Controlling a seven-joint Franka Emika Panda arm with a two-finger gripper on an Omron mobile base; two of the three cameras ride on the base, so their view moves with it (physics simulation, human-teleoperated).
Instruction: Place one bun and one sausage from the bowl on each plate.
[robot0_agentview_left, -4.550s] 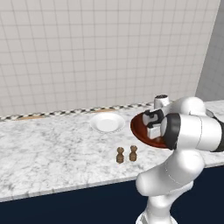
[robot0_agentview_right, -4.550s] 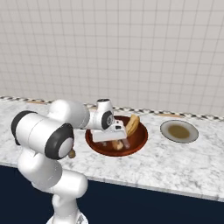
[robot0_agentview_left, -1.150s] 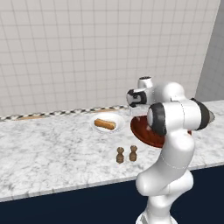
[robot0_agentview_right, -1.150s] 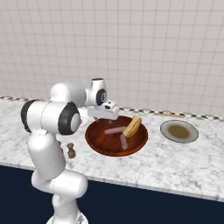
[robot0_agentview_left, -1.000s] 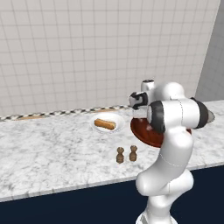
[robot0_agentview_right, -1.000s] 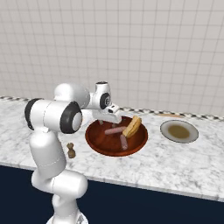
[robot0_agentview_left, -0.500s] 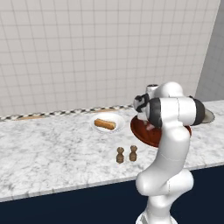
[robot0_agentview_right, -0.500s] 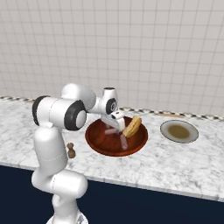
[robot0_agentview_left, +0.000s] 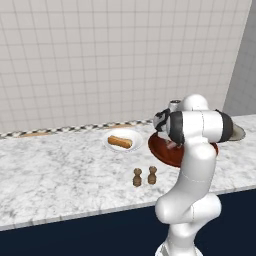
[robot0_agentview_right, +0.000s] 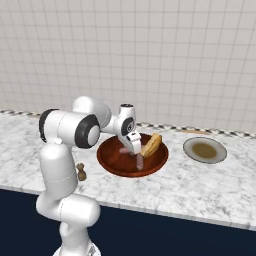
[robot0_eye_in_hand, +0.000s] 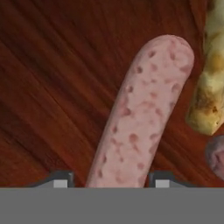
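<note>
We have swung our pincer (robot0_agentview_right: 138, 153) from the plate (robot0_agentview_left: 123, 146), now carrying 1 bun (robot0_agentview_left: 120, 142), down into the bowl (robot0_agentview_right: 112, 161); its fingers stand spread astride a sausage (robot0_eye_in_hand: 140, 118), not yet closed. Next: close, lift, carry it over. Marble tabletop (robot0_agentview_left: 60, 170), tiled wall behind

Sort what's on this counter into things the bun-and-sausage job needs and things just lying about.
Job:
- bowl
- sausage between the hand's fingertips
- bun in the bowl
- plate with a bun on it
- second plate

Lying about:
- two small brown shakers
</note>
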